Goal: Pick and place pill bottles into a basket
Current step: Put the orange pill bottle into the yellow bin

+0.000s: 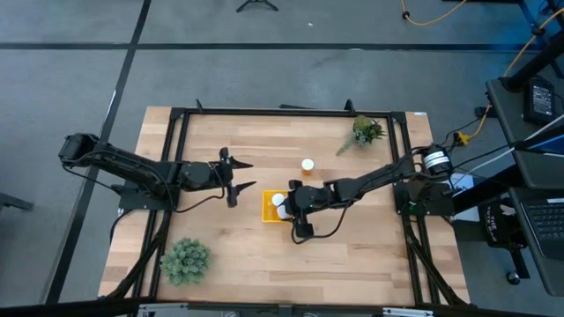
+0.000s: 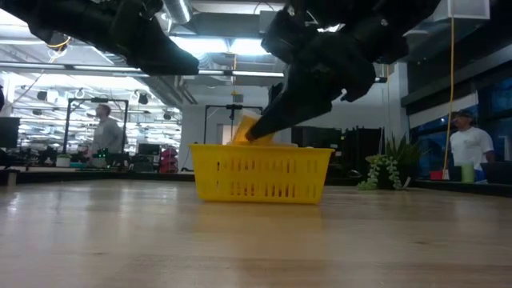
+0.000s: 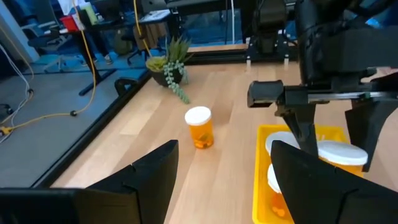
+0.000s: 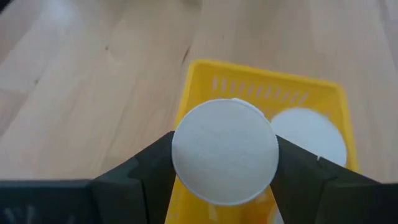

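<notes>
The yellow basket point(image 1: 268, 211) sits at the table's middle; it also shows in the low view point(image 2: 262, 172). My right gripper point(image 1: 287, 203) is over it, shut on an orange pill bottle with a white cap point(image 4: 224, 151). Two more white caps point(image 3: 283, 143) show inside the basket. One pill bottle point(image 1: 307, 165) stands upright on its base on the table, beyond the basket; it also shows in the left wrist view point(image 3: 199, 127). My left gripper point(image 1: 240, 176) hovers open and empty, left of the basket. My right gripper pinches the bottle between its two fingers, at the sides of the white cap point(image 4: 180, 155). The fingers point(image 3: 303, 130) slant down from the table's right. The bottle's orange body point(image 2: 250, 130) is tilted, at the basket's rim height, over the basket.
A small green plant point(image 1: 366, 132) stands at the far right and a round spiky plant point(image 1: 184, 260) at the near left. A black frame point(image 1: 264, 112) runs along the table's edges. People stand in the room behind point(image 2: 104, 132).
</notes>
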